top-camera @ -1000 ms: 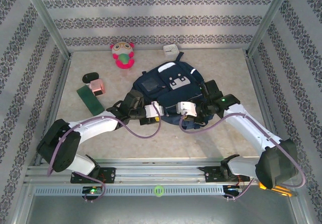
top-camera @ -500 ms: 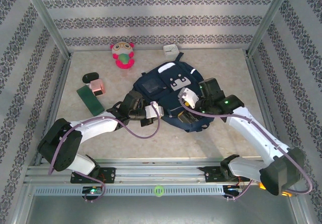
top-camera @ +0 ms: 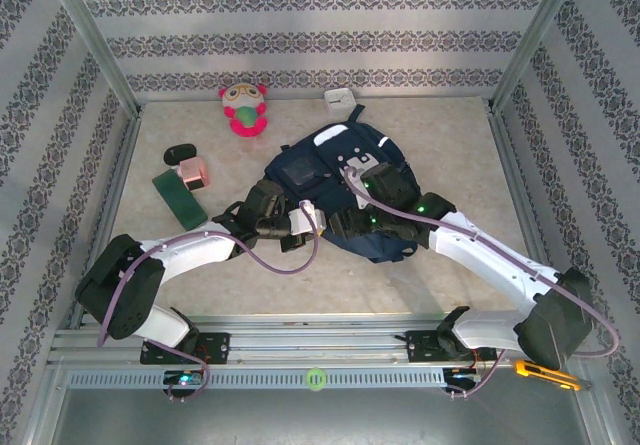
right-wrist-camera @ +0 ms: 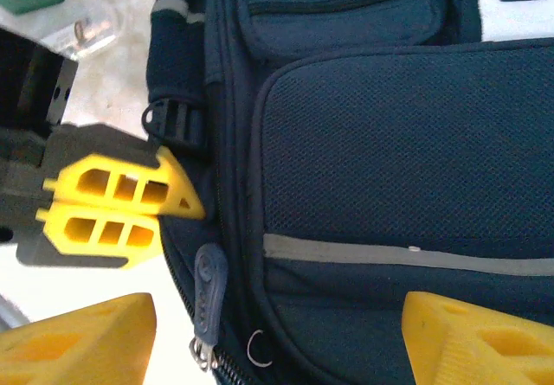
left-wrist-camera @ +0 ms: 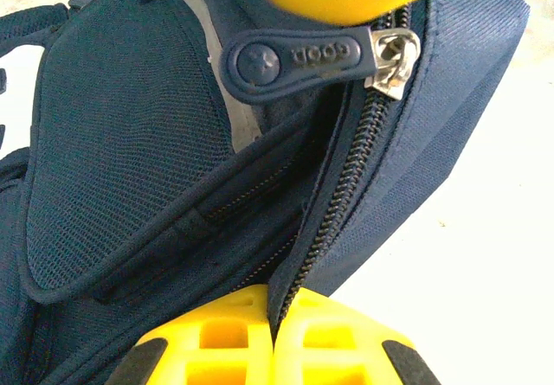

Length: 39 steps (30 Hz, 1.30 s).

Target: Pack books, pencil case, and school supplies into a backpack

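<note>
**Desk editor:** Which step is this?

**Photographer:** Opening up, I'd say. The backpack (top-camera: 330, 165) lies mid-desk (top-camera: 450, 145). The left claw (left-wrist-camera: 273, 311) is pinched tight on the backpack's edge beside the zipper teeth (left-wrist-camera: 338, 186), and the right claw (right-wrist-camera: 279, 316) is spread wide above the zipper pull (right-wrist-camera: 208, 285).

**Desk editor:** And next?

**Photographer:** Probably the right claw drops, closes on that small pull and draws it along the track. The pink and green school supplies (top-camera: 185, 185) sit well to the left, unpacked.

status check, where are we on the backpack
Left gripper: jaws shut on backpack edge by zipper pull. Right gripper: jaws open over mesh pocket, nothing held. Pink piece, green piece out on table, unpacked.
</note>
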Each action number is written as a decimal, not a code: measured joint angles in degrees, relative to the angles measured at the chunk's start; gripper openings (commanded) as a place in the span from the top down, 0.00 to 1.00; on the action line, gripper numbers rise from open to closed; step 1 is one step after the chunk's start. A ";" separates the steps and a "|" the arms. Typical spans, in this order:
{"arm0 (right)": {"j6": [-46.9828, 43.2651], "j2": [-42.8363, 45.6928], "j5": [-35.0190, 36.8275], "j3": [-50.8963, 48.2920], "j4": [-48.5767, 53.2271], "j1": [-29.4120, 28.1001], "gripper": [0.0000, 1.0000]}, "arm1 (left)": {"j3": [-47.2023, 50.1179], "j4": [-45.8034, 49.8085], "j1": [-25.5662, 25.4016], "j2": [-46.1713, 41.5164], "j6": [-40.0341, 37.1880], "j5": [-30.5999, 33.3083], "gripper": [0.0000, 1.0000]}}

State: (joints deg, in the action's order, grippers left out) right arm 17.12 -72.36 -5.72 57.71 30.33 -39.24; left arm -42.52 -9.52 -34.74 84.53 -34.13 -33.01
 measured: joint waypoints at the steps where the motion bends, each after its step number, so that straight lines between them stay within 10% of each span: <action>1: 1.22 -0.59 0.52 0.37 -0.15 -0.42 0.29 | 0.00 -0.02 0.00 0.00 0.13 -0.02 1.00; 9: 12.74 -4.17 8.24 1.79 0.04 -5.38 0.37 | 0.00 -0.96 0.26 0.13 1.90 -0.57 1.00; 27: 24.68 -0.79 17.92 -0.46 0.79 -8.55 0.88 | 0.00 -2.14 0.26 0.17 2.95 -0.83 1.00; 39: 27.74 9.70 12.28 -3.45 0.50 -8.35 0.53 | -0.39 -2.10 0.26 0.26 6.47 -0.87 1.00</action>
State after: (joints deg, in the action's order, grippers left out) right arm 44.86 -62.65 6.57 54.26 30.83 -47.59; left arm -42.92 -11.62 -34.48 84.79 -27.66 -33.89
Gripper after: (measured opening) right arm 0.469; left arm 0.043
